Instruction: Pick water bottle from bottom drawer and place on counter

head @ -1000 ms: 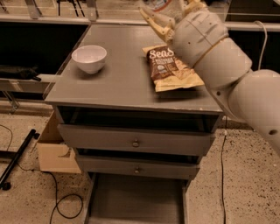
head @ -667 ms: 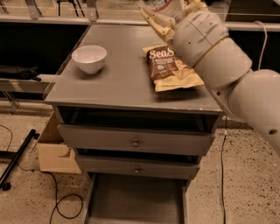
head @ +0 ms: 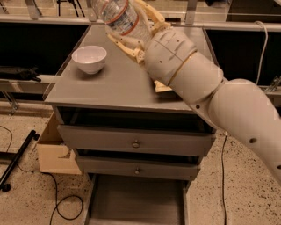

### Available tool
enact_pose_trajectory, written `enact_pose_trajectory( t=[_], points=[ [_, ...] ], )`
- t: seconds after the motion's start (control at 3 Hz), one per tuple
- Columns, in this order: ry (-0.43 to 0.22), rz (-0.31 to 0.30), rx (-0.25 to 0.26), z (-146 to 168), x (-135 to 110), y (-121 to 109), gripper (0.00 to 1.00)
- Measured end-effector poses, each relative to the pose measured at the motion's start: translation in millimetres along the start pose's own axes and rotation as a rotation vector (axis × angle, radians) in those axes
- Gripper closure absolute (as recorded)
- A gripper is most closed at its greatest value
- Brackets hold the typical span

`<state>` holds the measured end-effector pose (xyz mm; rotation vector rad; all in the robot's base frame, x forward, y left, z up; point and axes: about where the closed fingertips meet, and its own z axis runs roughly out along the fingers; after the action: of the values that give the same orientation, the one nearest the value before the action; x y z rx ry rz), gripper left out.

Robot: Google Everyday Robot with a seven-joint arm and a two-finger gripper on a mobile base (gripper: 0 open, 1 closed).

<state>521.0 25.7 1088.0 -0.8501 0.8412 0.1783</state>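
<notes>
1. The small clear plastic water bottle with a reddish-white label band is in the air above the far part of the grey-painted flat square surface. It is tilted, and its upper end is cut off by the top edge of the view. Whether it holds any liquid cannot be told.
2. The cream-coloured two-finger claw is clamped on the water bottle, with one ribbed finger on the near side and the other on the far side. A smooth, rounded white arm runs from it to the right and near edge.
3. A round white glossy bowl stands upright on the left far part of the surface, well apart from the claw. Its inside shows only plain white.
4. The wide shallow grey bottom drawer is pulled out towards the near edge, and its flat grey floor lies bare between low side walls.
5. Above it are two grey drawer fronts, each with a small round knob.
6. A tan corner of a flat packet peeks from under the arm on the surface.
7. An open brown cardboard box sits on the speckled floor, left of the cabinet; its contents are hidden.
</notes>
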Motion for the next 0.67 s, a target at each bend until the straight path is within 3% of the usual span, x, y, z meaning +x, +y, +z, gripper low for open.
enact_pose_trajectory(
  t=[0.33, 0.67],
  points=[
    [0.000, 0.000, 0.000, 0.0, 0.0, 0.0, 1.00],
    [-0.013, 0.014, -0.035, 17.8, -2.5, 4.6, 1.00]
  ],
)
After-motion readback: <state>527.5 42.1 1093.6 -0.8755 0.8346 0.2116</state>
